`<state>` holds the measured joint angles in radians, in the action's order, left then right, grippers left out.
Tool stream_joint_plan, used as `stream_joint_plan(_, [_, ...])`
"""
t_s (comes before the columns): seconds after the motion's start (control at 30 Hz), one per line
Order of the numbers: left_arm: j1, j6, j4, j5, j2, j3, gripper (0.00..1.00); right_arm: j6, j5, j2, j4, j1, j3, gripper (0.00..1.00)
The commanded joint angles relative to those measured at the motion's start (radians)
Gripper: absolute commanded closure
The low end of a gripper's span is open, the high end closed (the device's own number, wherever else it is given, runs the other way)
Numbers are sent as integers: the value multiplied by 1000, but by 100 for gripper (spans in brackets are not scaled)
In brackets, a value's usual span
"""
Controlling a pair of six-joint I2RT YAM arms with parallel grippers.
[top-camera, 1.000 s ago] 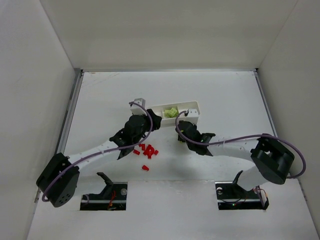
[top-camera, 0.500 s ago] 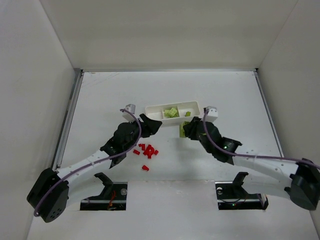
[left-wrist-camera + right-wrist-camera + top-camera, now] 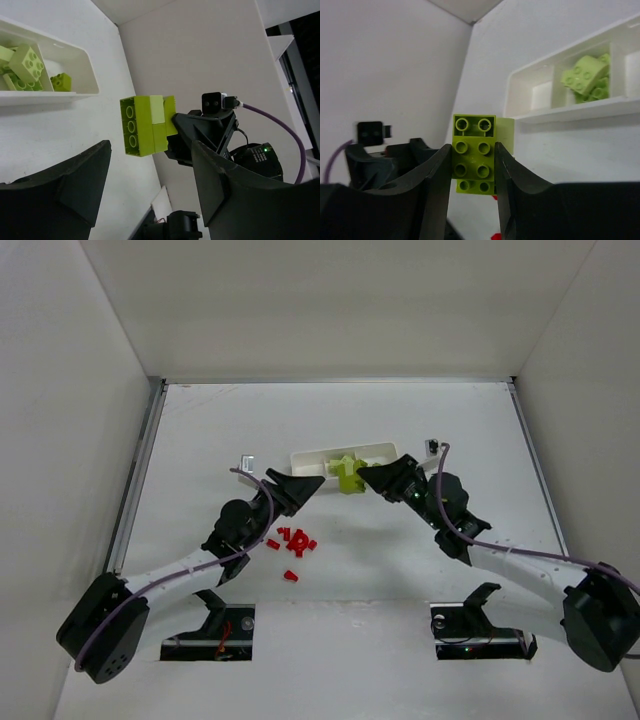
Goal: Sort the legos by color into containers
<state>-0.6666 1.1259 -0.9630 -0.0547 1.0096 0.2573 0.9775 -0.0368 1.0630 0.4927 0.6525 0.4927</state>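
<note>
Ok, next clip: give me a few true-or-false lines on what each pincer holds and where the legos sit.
1. The right pincer is shut on a yellow-green lego block. True.
2. The left pincer grips a red brick. False: it is open and holds nothing.
3. The red legos lie inside the tray. False: they lie loose on the table, on the near side of the tray.
4. Yellow-green bricks lie in two tray compartments. True.

We see glossy yellow-green plastic bricks [image 3: 473, 145] between the right end effector's [image 3: 473, 160] matt black fingers [image 3: 432, 190]; beyond them, a smooth white plastic tray [image 3: 580, 113] on a matt counter [image 3: 600, 160].
</note>
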Motion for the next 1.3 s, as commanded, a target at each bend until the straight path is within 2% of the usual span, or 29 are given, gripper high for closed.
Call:
stream_joint_plan(0.0, [2,81,-175,-31,35,-19,37,119,98,44,289,-14,6,77])
stream_joint_plan(0.43, [22,107,-325,-23,144,-10,38,302,149,206,561,-9,-5,77])
stream_joint_plan(0.53, [19,112,-361,-13,182,-9,41,325,156,221,607,-9,-17,77])
stream_joint_plan(0.87, [34,137,-480,-22,251,-1,43,342,130,253,635,14,-51,77])
stream_joint_plan(1.27, [43,130,-502,-31,293,37,44,400,161,365,742,34,-36,77])
